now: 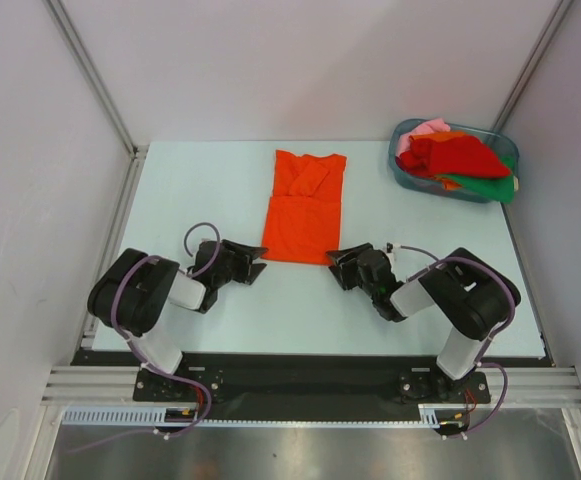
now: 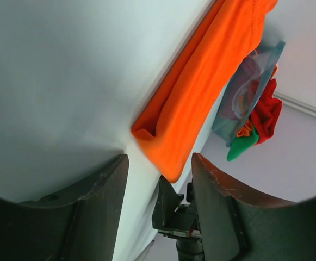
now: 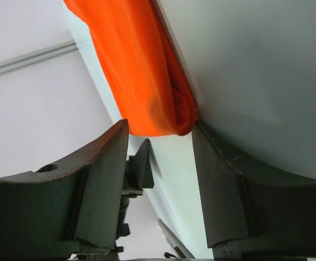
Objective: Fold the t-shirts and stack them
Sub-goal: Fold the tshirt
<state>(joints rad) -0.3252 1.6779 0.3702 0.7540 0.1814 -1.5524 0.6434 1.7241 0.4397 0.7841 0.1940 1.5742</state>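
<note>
A bright orange t-shirt [image 1: 305, 205] lies flat in the middle of the table, folded lengthwise into a narrow strip with its sleeves tucked in. My left gripper [image 1: 255, 254] is open and empty, just off the shirt's near left corner [image 2: 155, 130]. My right gripper [image 1: 336, 257] is open and empty, just off the near right corner [image 3: 174, 117]. Each corner lies just ahead of the open jaws, not held. More shirts, red [image 1: 460, 155], green, pink and orange, are piled in the tub.
A bluish translucent plastic tub [image 1: 406, 172] stands at the table's far right corner; it also shows in the left wrist view [image 2: 255, 81]. White walls and metal frame rails enclose the table on three sides.
</note>
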